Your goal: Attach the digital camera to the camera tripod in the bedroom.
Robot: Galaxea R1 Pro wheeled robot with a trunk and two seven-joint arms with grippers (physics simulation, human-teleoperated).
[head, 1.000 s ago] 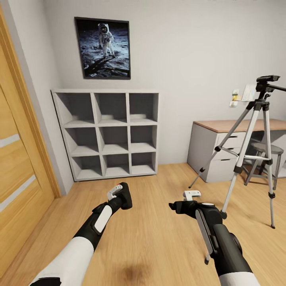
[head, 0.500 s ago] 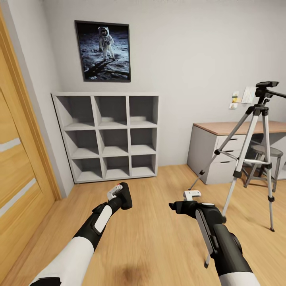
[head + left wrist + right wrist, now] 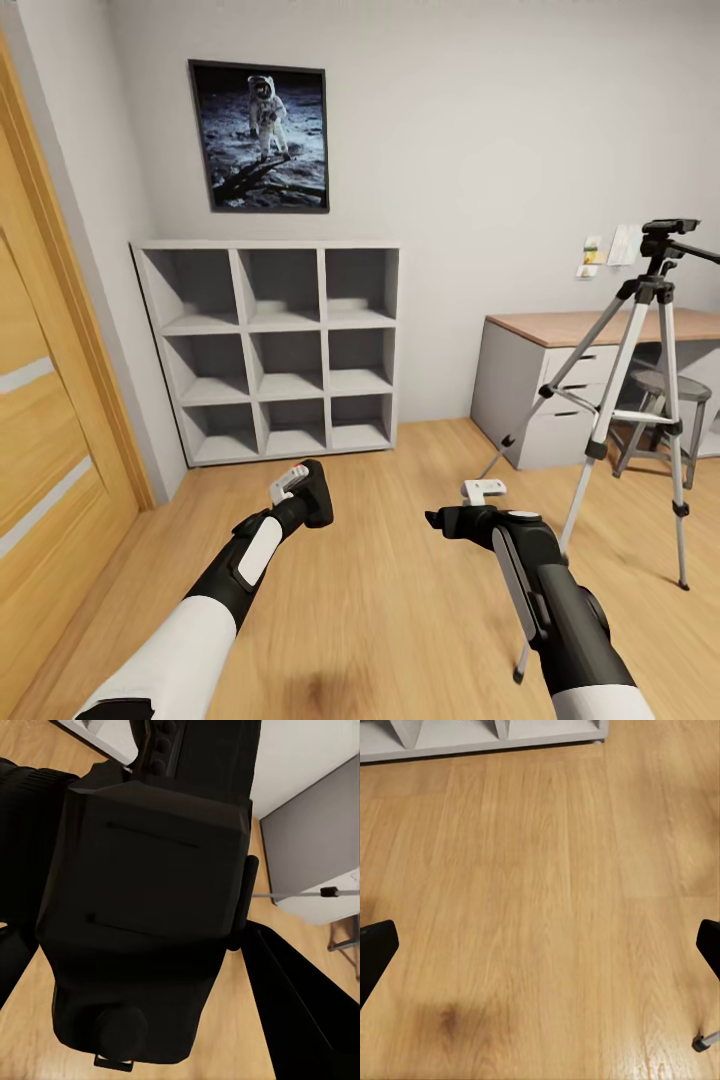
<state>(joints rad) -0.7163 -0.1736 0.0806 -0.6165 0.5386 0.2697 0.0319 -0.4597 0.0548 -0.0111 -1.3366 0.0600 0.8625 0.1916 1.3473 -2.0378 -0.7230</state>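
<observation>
In the bedroom, the digital camera [image 3: 142, 915] is seen clamped in the left tool [image 3: 305, 492], its dark boxy body held between the black fingers [image 3: 300, 1012] and carried low over the wood plank floor [image 3: 380, 620]. The right tool [image 3: 462, 512] is held empty beside it, its fingertips [image 3: 375, 952] spread wide above bare boards. The camera tripod [image 3: 640, 400] is shown standing upright at the robot's right, in front of the surface [image 3: 600, 325] with its grey drawers, well apart from both tools; its long axis runs vertically, its three silver legs are splayed on the floor, and the black head [image 3: 668, 232] is topped by a pan handle pointing off to the right. Which way the lens faces cannot be told. The camera is judged rigid, compact and fairly light but breakable, best gripped across its flat sides, clear of lens and buttons. The tripod is judged stiff yet slender and easily tipped, so only gentle downward pressure on the head plate would be advisable. Grey cubby shelves [image 3: 270, 350] and an astronaut poster [image 3: 260, 135] are visible behind.
</observation>
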